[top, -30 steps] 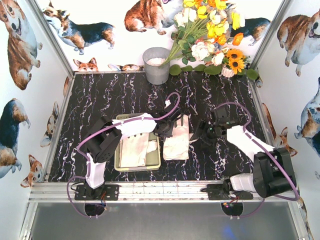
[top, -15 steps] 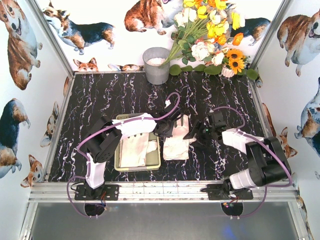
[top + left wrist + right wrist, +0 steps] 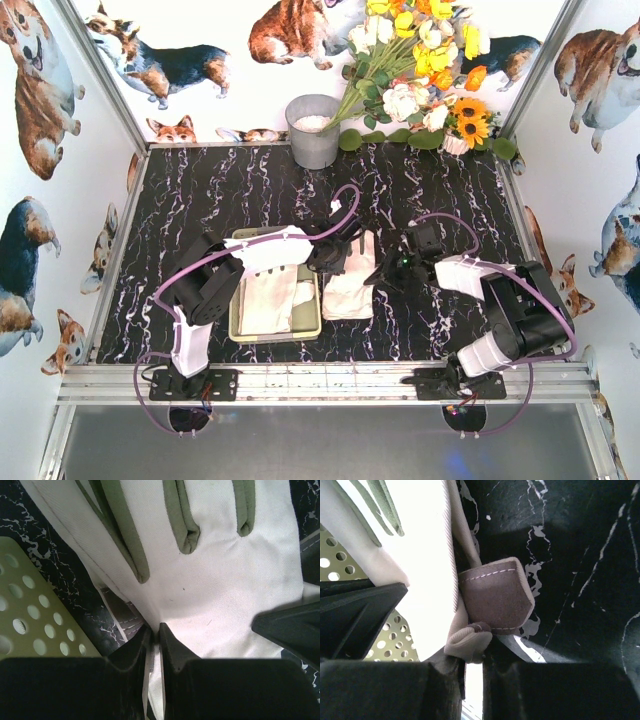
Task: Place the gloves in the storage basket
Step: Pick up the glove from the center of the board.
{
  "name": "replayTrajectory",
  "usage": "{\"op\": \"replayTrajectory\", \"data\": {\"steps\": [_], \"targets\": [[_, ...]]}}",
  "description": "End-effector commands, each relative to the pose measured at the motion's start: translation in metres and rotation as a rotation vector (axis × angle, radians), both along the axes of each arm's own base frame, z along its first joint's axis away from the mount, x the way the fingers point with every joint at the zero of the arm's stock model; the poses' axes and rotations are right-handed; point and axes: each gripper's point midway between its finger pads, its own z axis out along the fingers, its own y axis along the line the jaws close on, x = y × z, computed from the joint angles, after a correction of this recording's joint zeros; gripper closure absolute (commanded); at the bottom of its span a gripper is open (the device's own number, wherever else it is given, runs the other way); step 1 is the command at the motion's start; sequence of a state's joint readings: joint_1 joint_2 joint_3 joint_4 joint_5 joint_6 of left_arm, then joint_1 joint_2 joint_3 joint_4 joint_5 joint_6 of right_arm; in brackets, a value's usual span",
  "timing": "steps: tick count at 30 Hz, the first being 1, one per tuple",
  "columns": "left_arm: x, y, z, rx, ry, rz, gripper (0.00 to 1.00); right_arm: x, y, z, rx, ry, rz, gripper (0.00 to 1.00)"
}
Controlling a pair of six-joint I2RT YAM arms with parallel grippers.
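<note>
1. Gloves (image 3: pixel 268 300) lie flat inside the basket (image 3: pixel 276 337), which sits on the table (image 3: pixel 200 200) in front of the left arm; we cannot count how many are stacked there
2. One more glove (image 3: pixel 352 290) is outside the basket, just beside its right wall and between the two grippers
3. We see the left gripper (image 3: pixel 328 262) closed on this glove's left edge: in the left wrist view its fingertips are pressed together with white cloth pinched between them, below the green strips (image 3: pixel 182 515) that run between the glove's fingers
4. A corner of the basket's perforated wall shows at the left of that view, near the pinched edge but not touching it
5. We see the right gripper (image 3: pixel 385 276) at the glove's right edge, its jaws drawn nearly together with a rolled fold of cloth caught between them
6. A brown patch (image 3: pixel 492 597) with white stitching sits just above that fold, touching it
7. We cannot tell whether the glove rests on the table or hangs clear of it
8. A grey bucket (image 3: pixel 313 130) and a bunch of flowers (image 3: pixel 415 60) stand at the far edge, well apart from both grippers
</note>
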State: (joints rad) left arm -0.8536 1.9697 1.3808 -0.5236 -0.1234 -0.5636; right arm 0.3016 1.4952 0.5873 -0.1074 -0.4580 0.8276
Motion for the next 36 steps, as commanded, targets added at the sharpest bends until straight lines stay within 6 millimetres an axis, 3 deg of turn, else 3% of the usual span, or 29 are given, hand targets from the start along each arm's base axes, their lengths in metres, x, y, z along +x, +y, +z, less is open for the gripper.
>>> {"op": "replayTrajectory", "data": {"steps": [1, 6, 11, 15, 19, 26, 32, 36], "targets": [[-0.006, 0.017, -0.019, 0.061, 0.051, 0.003, 0.92, 0.003, -0.004, 0.004, -0.038, -0.040, -0.003, 1.00], [0.007, 0.016, 0.003, 0.080, -0.008, -0.027, 0.69, 0.006, -0.012, 0.028, -0.062, -0.092, -0.014, 1.00], [0.024, 0.002, 0.052, 0.010, -0.096, -0.065, 0.49, 0.000, -0.034, 0.058, -0.093, -0.131, -0.050, 1.00], [0.024, -0.014, 0.094, -0.119, -0.136, -0.084, 0.38, -0.006, -0.054, 0.085, -0.143, -0.179, -0.065, 1.00], [0.017, -0.017, 0.126, -0.256, -0.132, -0.072, 0.30, -0.008, -0.061, 0.116, -0.165, -0.270, -0.058, 1.00], [0.000, -0.005, 0.179, -0.560, -0.087, -0.048, 0.18, -0.020, -0.047, 0.184, -0.068, -0.422, 0.021, 1.00], [-0.008, 0.010, 0.230, -0.859, -0.082, -0.021, 0.00, -0.035, -0.024, 0.261, 0.105, -0.604, 0.131, 1.00], [-0.020, 0.013, 0.257, -0.991, -0.040, -0.046, 0.00, -0.044, -0.011, 0.310, 0.230, -0.718, 0.183, 1.00]]}}
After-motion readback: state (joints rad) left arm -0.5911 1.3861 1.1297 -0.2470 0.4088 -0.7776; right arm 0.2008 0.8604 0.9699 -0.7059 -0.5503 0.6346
